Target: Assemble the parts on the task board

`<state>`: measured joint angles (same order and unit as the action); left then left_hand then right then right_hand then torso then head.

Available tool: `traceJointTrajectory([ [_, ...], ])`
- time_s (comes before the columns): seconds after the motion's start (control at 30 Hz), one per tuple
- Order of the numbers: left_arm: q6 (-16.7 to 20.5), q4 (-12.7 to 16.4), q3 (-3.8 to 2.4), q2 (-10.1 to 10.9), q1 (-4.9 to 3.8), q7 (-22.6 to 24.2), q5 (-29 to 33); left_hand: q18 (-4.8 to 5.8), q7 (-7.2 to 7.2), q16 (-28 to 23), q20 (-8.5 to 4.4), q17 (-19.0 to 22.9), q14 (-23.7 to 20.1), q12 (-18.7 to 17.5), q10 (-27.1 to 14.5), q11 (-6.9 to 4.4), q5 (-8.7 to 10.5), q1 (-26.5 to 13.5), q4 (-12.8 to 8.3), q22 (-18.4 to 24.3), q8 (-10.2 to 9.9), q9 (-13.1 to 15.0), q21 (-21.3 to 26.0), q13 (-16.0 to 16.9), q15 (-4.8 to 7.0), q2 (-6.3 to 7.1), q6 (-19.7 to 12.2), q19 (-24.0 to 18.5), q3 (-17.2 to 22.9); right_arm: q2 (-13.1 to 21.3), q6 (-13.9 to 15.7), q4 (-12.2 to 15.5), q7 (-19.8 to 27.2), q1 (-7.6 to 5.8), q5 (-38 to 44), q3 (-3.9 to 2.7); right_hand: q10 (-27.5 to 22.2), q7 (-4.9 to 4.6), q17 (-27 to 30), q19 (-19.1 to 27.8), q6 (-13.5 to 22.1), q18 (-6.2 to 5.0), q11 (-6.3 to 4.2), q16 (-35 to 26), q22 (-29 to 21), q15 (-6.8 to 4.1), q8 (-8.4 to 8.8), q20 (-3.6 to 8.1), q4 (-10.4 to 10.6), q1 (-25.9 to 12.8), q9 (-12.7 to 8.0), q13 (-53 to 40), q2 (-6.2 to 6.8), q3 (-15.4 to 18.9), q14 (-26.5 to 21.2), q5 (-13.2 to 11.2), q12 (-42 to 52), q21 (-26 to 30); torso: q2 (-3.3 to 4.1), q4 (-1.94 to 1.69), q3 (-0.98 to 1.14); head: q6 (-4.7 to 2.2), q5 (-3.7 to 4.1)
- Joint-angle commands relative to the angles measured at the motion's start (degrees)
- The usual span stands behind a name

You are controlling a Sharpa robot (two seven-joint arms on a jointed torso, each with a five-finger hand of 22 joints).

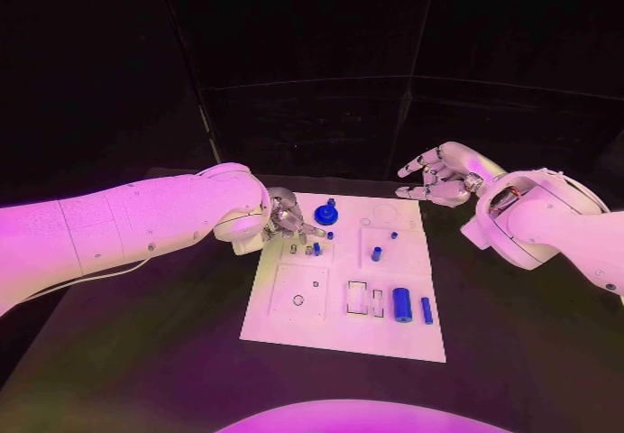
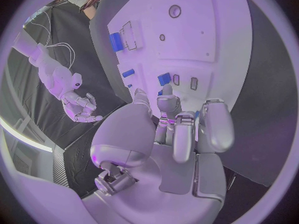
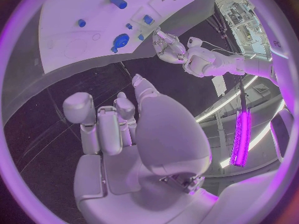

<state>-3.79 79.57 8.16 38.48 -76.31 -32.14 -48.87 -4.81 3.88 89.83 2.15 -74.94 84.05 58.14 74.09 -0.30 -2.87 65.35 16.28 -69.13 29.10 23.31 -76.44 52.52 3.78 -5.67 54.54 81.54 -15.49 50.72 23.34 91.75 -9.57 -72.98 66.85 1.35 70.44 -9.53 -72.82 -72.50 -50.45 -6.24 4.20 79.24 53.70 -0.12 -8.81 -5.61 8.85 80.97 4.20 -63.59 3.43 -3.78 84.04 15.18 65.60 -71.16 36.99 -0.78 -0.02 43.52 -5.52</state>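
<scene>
The task board (image 1: 341, 334) lies in the middle of the table (image 1: 520, 361); the left hand (image 1: 286, 219) sits over the board's far left part, the round part (image 1: 325, 215) just beside it to the right; the right hand (image 1: 440, 176) hangs beyond the board's far right corner; two long parts, the thick cylinder (image 1: 402, 304) and the thin pin (image 1: 426, 310), lie side by side near the board's near right edge.

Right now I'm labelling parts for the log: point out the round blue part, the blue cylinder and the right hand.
round blue part (image 1: 325, 215), head view, on its top face.
blue cylinder (image 1: 402, 305), head view, mid-length of its side.
right hand (image 1: 438, 176), head view, middle of the hand.
</scene>
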Motion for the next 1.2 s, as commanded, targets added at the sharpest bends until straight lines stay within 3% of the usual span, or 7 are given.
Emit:
traceJointTrajectory([
  [0.03,-2.65,-0.81,-0.01,-0.98,-0.13,-3.35,-1.82,0.68,-0.03,0.17,-0.02,-15.06,5.95,0.19,-0.3,-0.08,0.15,-0.43,0.02,-0.07,0.26,0.05,-0.19,0.05,0.25,-0.04,-0.28,0.5,-0.27,-0.19,-0.55,-0.11,-1.04,-0.13,0.08,-0.05,0.21,0.18,-0.03,-0.48,-0.31,-0.58,0.0,0.37,0.05,-0.24,-0.25,-0.11,0.31,0.15,-0.08,-0.06,-0.51,0.1,2.12,-0.03,0.19,-0.05,0.1,0.0,0.05,0.12,-0.14],
  [0.27,-4.33,-2.19,0.01,-2.71,-0.16,-3.64,-1.86,0.76,0.05,0.17,0.02,-15.06,5.95,0.59,-0.81,-0.02,0.13,0.41,-0.38,-0.86,1.31,1.45,-0.77,0.48,0.2,-0.24,-1.45,0.47,-0.87,-0.66,-0.68,-0.16,-1.3,-0.13,-0.16,-0.05,0.18,0.18,-0.03,-0.46,-0.31,-0.6,0.0,0.35,-0.09,-0.24,-0.28,-0.1,0.44,0.06,-0.08,0.03,-0.53,0.16,2.13,-0.11,0.13,0.03,0.2,0.11,0.04,0.11,-0.17],
  [0.4,-4.49,-2.96,0.01,-3.6,-0.17,-3.65,-1.87,0.78,0.08,0.17,0.05,-15.06,5.95,0.59,-0.97,0.02,0.11,0.78,-0.52,-1.0,1.51,1.72,-0.87,0.48,0.16,-0.38,-1.69,0.45,-0.85,-0.79,-0.31,-0.21,-1.16,-0.13,-0.19,-0.05,0.14,0.18,0.03,-0.45,-0.29,-0.61,0.0,0.3,-0.15,-0.25,-0.28,-0.1,0.53,0.0,-0.09,0.1,-0.58,0.19,2.12,-0.11,0.08,0.07,0.19,-0.02,-0.02,0.16,-0.09],
  [0.6,-4.15,-4.27,0.0,-4.84,-0.17,-3.61,-1.87,0.83,0.09,0.17,0.09,-15.06,5.95,0.86,-0.93,0.04,0.09,1.07,-0.61,-1.33,1.74,2.01,-1.08,0.76,0.13,-0.59,-1.84,0.51,-0.8,-0.88,-0.04,-0.26,-1.05,-0.13,-0.34,-0.05,0.22,0.17,0.01,-0.51,-0.23,-0.61,0.0,0.28,-0.19,-0.25,-0.3,-0.09,0.83,-0.14,-0.11,0.06,-0.8,0.22,2.15,0.03,0.15,0.12,0.21,0.16,-0.01,0.36,0.03],
  [0.87,-5.41,-5.94,0.0,-6.25,-0.17,-3.77,-2.1,0.93,0.06,0.17,0.14,-15.06,5.95,1.28,-0.82,0.02,0.09,1.54,-0.79,-2.02,2.24,2.55,-1.53,1.19,0.12,-0.92,-1.96,0.66,-0.73,-1.09,0.44,-0.61,-0.19,-0.13,-1.51,-0.04,0.39,0.18,-0.09,-0.68,-0.19,-0.58,-0.02,0.29,-0.08,-0.27,-0.36,-0.07,1.18,-0.08,-0.13,-0.08,-1.23,0.13,2.19,0.58,0.35,0.11,0.21,-0.14,-0.01,0.64,0.15],
  [1.2,-7.25,-7.78,-0.01,-7.46,-0.18,-4.05,-2.24,0.91,0.11,0.17,0.18,-15.06,5.95,1.42,-1.01,0.06,0.09,2.61,-1.43,-2.13,2.69,3.22,-1.61,1.33,0.09,-1.42,-2.51,0.53,-0.38,-1.3,0.66,-0.84,0.05,-0.13,-1.91,-0.04,0.37,0.18,-0.08,-0.69,-0.14,-0.58,-0.03,0.27,-0.11,-0.28,-0.35,-0.06,1.19,-0.01,-0.14,-0.03,-1.24,0.13,2.2,0.72,0.32,0.14,0.21,0.06,-0.02,0.74,-0.01],
])
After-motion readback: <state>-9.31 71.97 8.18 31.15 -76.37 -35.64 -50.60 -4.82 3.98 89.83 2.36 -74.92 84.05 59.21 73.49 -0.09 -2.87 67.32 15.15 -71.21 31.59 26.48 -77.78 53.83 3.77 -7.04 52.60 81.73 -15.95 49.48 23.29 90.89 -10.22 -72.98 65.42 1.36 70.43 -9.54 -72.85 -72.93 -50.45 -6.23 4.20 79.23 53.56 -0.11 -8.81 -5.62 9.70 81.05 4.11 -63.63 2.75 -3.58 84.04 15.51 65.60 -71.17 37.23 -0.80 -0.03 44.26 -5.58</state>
